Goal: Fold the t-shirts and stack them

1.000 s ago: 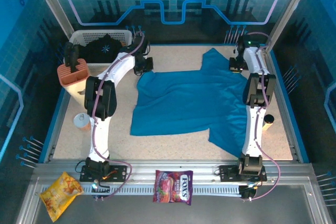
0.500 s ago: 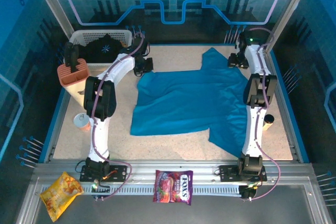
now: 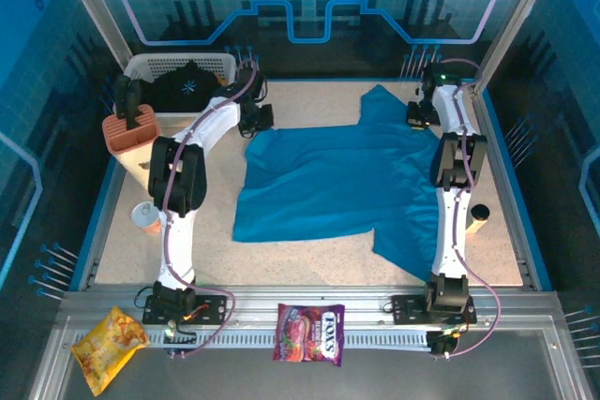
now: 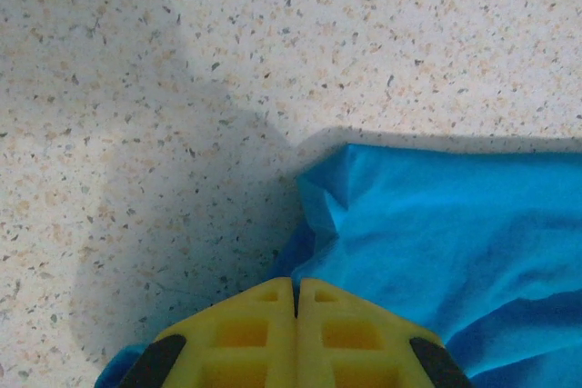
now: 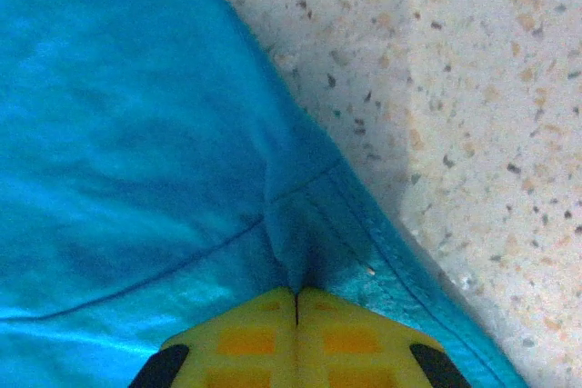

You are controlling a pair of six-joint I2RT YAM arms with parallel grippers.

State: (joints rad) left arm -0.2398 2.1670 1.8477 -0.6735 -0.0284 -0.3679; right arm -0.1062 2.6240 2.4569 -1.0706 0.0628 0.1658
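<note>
**Item 1. Teal-blue t-shirt** (image 3: 328,180): lies spread flat on the counter (image 3: 187,250), from the middle across to the right edge. One sleeve points toward the far edge and the other toward the near right corner. The straight edge faces left. The cloth is lightly rumpled.

**Item 2. Black t-shirt** (image 3: 187,86): carries a small pale starburst print. It sits bunched inside the white basket (image 3: 173,58) at the far left corner of the counter.

**Item 3. Left jaws:** closed tight at the far left corner of the teal-blue t-shirt. In the left wrist view the yellow fingertips (image 4: 245,333) meet with no gap. The cloth (image 4: 436,243) puckers up against them, and the bare speckled counter (image 4: 182,88) lies beyond.

**Item 4. Right jaws:** closed tight at the far right part of the same shirt, near the right edge of the counter. In the right wrist view a hemmed fold of cloth (image 5: 118,134) is drawn in between the yellow fingertips (image 5: 355,338).

**Item 5. Sundries:**
- An orange holder (image 3: 131,130) stands just beside the basket.
- A pale cup (image 3: 145,217) stands at the left edge.
- A small dark-topped cup (image 3: 478,215) stands at the right edge.
- A yellow snack bag (image 3: 111,344) and a purple sweets bag (image 3: 309,333) lie on the near rail.
</note>
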